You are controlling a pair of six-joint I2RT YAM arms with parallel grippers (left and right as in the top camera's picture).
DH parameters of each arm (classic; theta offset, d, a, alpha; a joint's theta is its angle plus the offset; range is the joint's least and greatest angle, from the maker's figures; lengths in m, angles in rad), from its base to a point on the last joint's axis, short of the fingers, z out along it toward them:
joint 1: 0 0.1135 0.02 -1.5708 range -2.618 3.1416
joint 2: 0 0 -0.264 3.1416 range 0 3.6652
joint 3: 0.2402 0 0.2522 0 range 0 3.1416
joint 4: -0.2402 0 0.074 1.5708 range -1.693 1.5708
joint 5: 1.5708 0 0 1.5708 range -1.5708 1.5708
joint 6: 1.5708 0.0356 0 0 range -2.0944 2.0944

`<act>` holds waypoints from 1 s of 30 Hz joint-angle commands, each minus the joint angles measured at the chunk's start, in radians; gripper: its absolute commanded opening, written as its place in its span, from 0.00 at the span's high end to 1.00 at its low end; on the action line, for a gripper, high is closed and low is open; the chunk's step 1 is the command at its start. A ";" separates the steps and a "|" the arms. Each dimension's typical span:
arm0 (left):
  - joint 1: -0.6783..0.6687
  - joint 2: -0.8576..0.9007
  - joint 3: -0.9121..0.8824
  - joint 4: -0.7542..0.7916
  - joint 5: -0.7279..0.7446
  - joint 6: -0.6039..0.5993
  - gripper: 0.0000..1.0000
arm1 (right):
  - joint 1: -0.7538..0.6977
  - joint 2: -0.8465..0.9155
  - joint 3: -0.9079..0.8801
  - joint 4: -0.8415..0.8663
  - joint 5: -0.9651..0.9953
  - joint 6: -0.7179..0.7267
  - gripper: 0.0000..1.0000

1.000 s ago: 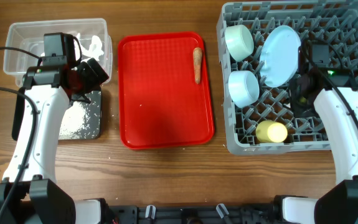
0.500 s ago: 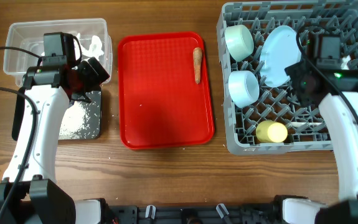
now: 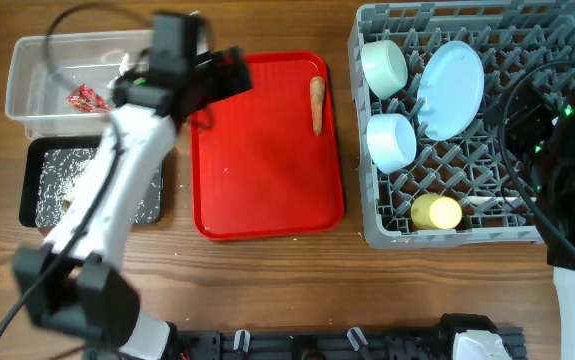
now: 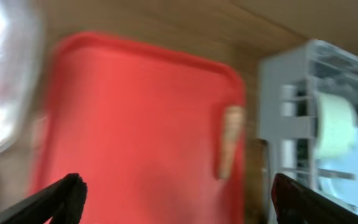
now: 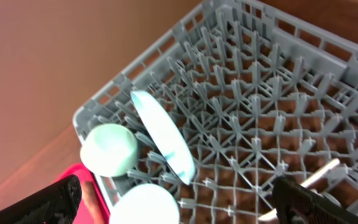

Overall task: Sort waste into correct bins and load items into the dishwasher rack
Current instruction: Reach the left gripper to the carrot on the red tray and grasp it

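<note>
Wooden counter (image 3: 267,280) bore the red tray (image 3: 267,160) with the carrot stick (image 3: 316,103) unsorted; left fingers (image 4: 60,199) hung spread, empty, apparently to take it; right fingers (image 5: 54,199) likewise over the rack (image 5: 272,106).

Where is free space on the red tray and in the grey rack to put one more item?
The red tray is bare across its middle and near side; only the carrot stick lies by its far right edge. The rack is crowded on its left: green bowl, plate, blue bowl, yellow cup. The pegs right of the plate stand free.
</note>
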 commanded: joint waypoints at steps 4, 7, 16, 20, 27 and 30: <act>-0.158 0.435 0.362 -0.108 -0.102 0.193 0.01 | -0.001 0.018 0.014 -0.090 -0.003 -0.021 0.00; -0.186 0.555 0.433 -0.126 -0.106 0.288 0.01 | -0.001 0.020 0.012 -0.122 -0.008 -0.021 0.00; -0.244 0.661 0.436 -0.048 -0.109 0.394 0.03 | -0.001 0.020 0.012 -0.149 -0.007 -0.021 0.00; -0.249 0.682 0.436 -0.034 -0.113 0.394 0.05 | -0.001 0.020 0.012 -0.159 -0.007 -0.022 0.00; -0.248 0.725 0.436 -0.033 -0.147 0.389 0.14 | -0.001 0.020 0.012 -0.171 -0.006 -0.022 0.00; -0.248 0.725 0.436 -0.022 -0.146 0.386 0.29 | -0.001 0.020 0.012 -0.172 -0.006 -0.022 0.00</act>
